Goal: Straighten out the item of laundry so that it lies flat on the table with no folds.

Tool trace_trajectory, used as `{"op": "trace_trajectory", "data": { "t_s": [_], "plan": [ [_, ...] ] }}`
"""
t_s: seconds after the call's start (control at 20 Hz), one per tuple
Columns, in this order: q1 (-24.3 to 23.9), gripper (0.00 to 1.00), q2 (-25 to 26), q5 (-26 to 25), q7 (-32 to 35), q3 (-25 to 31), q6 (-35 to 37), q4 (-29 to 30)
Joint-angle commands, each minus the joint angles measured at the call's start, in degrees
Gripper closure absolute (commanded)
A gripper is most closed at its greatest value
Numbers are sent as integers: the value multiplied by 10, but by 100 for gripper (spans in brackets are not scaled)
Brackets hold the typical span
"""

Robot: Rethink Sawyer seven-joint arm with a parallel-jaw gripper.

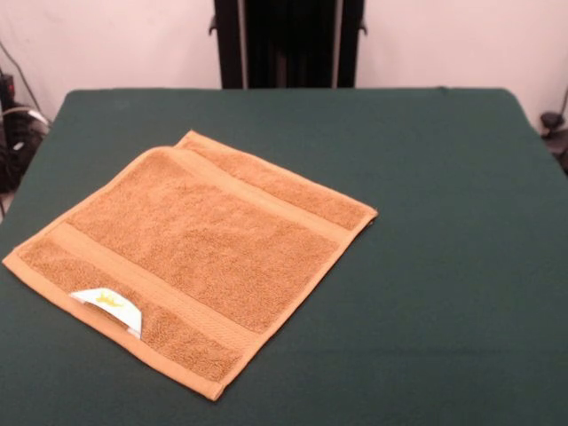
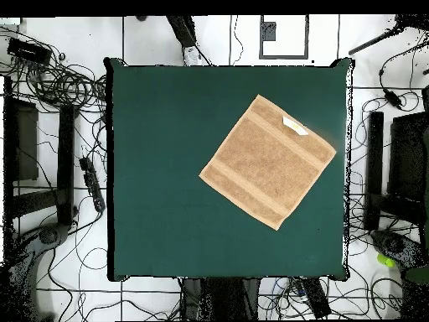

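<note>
The item of laundry [image 1: 195,248] is an orange-tan terry towel lying spread on the dark green table [image 1: 444,222], turned at an angle. Two flat woven bands cross it and a small white tag [image 1: 108,306] shows near its front-left edge. Its far corner [image 1: 173,146] looks slightly doubled, with a second hem edge showing beside the first. From above, the item of laundry [image 2: 268,162] sits in the right half of the table [image 2: 167,168], with the white tag [image 2: 295,126] near its upper right edge. The gripper appears in neither view.
The black pedestal [image 1: 288,43] stands behind the table's far edge. Around the table on the floor lie cables [image 2: 59,84] and black equipment [image 2: 406,159]. The towel's front-left corner [image 1: 9,260] lies close to the table's left edge.
</note>
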Motion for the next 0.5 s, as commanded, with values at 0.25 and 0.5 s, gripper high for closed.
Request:
{"op": "trace_trajectory", "data": {
  "t_s": [0.25,0.5],
  "plan": [
    [36,100,-7,29,-66,7,-20,125],
    [36,100,-23,56,-34,13,-95,194]
  ]
}}
